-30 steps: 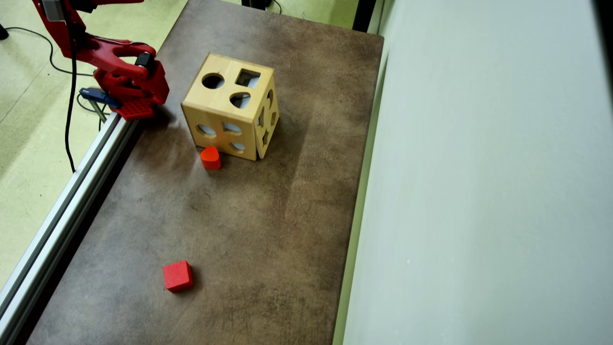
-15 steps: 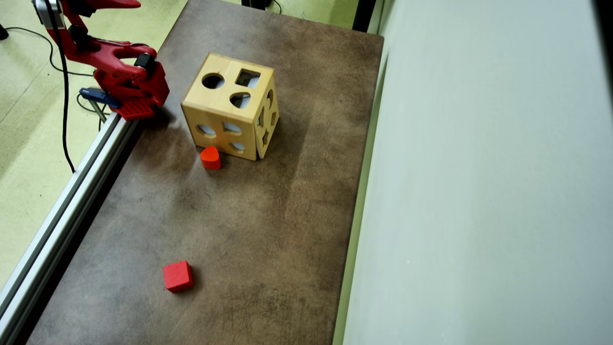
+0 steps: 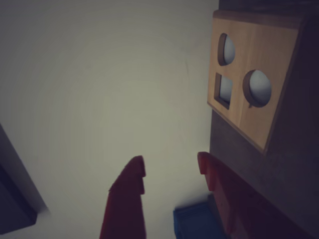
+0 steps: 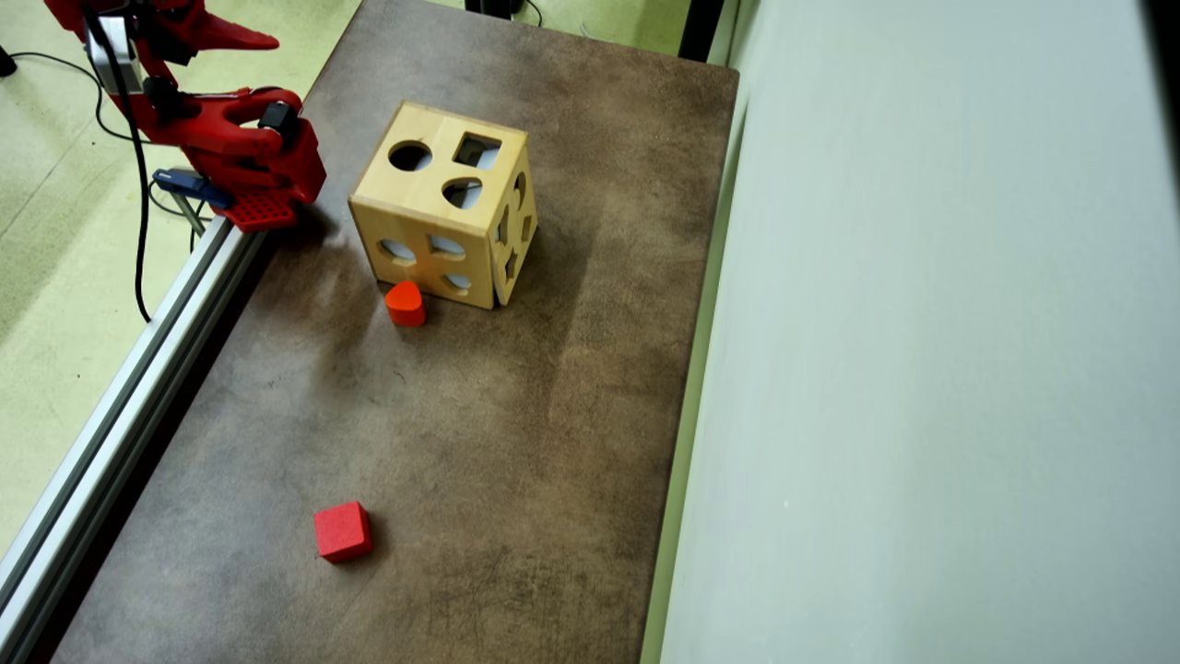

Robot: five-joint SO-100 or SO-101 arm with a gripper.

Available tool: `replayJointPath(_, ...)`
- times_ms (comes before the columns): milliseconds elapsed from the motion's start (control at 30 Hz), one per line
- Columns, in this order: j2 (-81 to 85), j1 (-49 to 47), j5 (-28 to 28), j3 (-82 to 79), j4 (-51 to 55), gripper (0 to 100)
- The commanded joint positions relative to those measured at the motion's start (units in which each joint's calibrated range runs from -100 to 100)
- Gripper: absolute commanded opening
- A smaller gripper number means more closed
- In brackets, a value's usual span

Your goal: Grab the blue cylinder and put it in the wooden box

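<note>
The blue cylinder shows in neither view. The wooden box (image 4: 441, 203) stands upright on the brown table, with round, square and rounded holes in its top. In the wrist view the wooden box (image 3: 251, 74) sits at the upper right. My red gripper (image 4: 253, 32) hangs over the floor at the overhead view's top left, off the table and left of the box. In the wrist view the gripper (image 3: 171, 163) is open, its two fingers apart with only pale floor between them.
An orange-red heart-like block (image 4: 405, 302) lies against the box's near face. A red cube (image 4: 342, 531) sits far down the table. A blue clamp (image 4: 189, 184) grips the aluminium rail (image 4: 120, 406) by my base; the same clamp (image 3: 194, 224) shows below the fingers.
The gripper end of the arm has come down into the overhead view's top left corner. The box and both red blocks have not moved.
</note>
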State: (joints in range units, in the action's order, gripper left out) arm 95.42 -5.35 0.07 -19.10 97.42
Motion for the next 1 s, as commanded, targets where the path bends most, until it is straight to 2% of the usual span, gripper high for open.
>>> replayJointPath(0, -0.2, 0.2, 0.0, -0.2, 0.7, 11)
replayJointPath(267, -0.2, 0.2, 0.0, -0.3, 0.7, 2)
replayJointPath(967, -0.1, 0.2, 0.4, -1.1, 0.3, 2)
